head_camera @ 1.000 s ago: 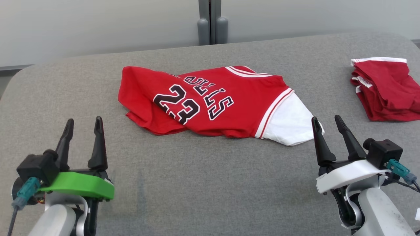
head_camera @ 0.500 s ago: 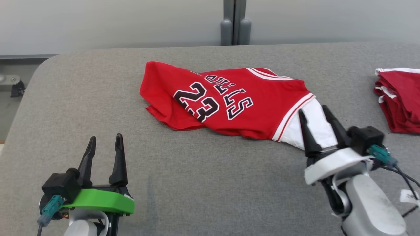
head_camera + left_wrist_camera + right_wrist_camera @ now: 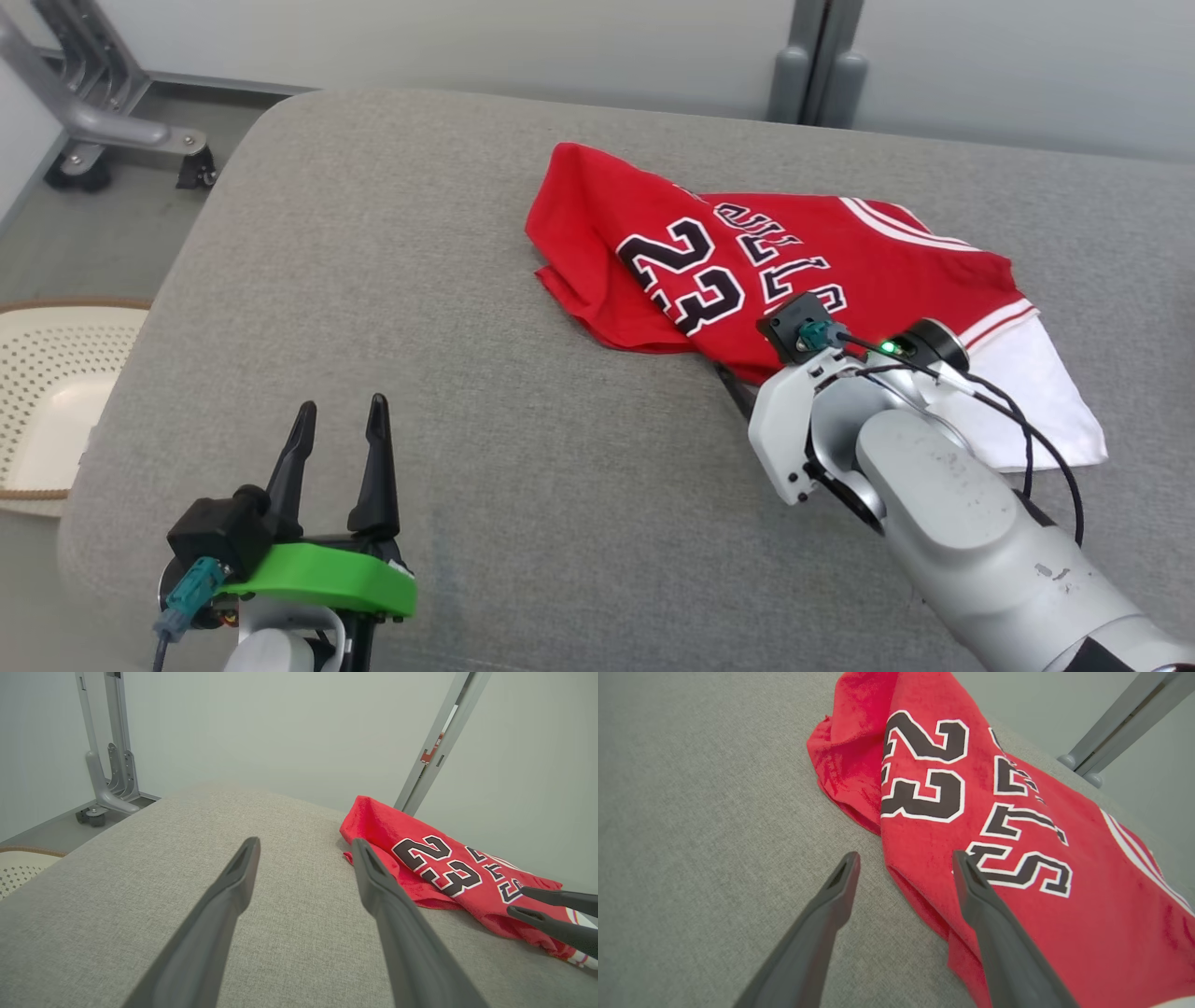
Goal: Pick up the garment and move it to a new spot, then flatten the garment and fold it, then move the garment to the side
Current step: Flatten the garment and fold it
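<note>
Right fingers: spread, now astride jersey near hem, moved in from lower right | left fingers: spread, parked over worktop | pickup next, nothing gripped

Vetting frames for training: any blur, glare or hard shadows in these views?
Head view: even light, no glare, jersey print sharp. Left wrist view: left tool slightly soft near the lens. Right wrist view: lettering crisp, soft shadow under jersey's edge.

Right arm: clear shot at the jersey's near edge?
Probably yes. The right gripper is open, one finger over the jersey, the other over the bare table, the edge between them and nothing in the way.
</note>
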